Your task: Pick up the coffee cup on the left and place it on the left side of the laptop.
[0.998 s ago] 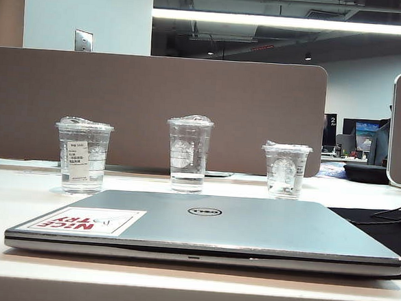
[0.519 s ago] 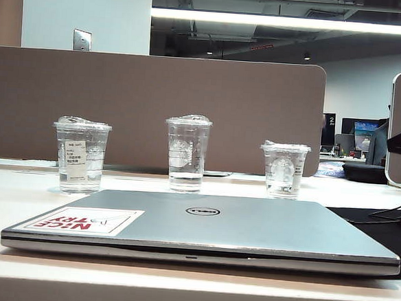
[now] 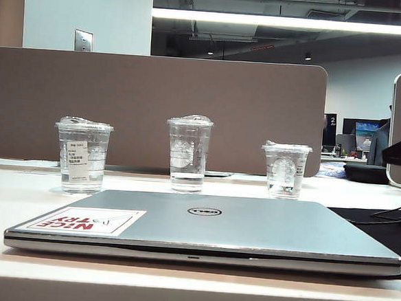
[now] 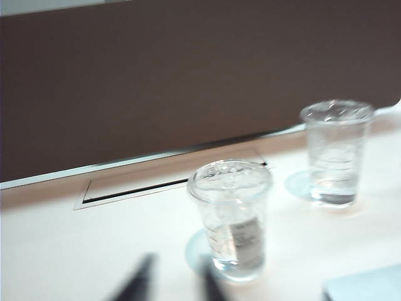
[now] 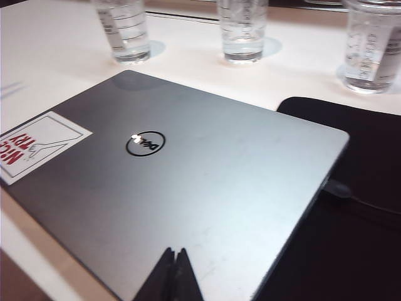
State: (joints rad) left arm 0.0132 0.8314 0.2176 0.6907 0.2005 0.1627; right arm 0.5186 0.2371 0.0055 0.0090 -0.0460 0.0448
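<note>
Coffee cup (image 3: 82,155): stood upright on table (image 3: 18,200), far left of closed laptop (image 3: 250,226), untouched. Left gripper (image 4: 172,282): seen near cup, jaws parted, empty. Right gripper (image 5: 170,276): held above laptop, fingers pressed together, empty.

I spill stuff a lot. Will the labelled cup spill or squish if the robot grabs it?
The coffee cup looks like thin clear plastic, so it may squish. Only crinkly film covers it, so tipping could leak. Liquid sits low, probably steadying it. The left pincer is near.
</note>
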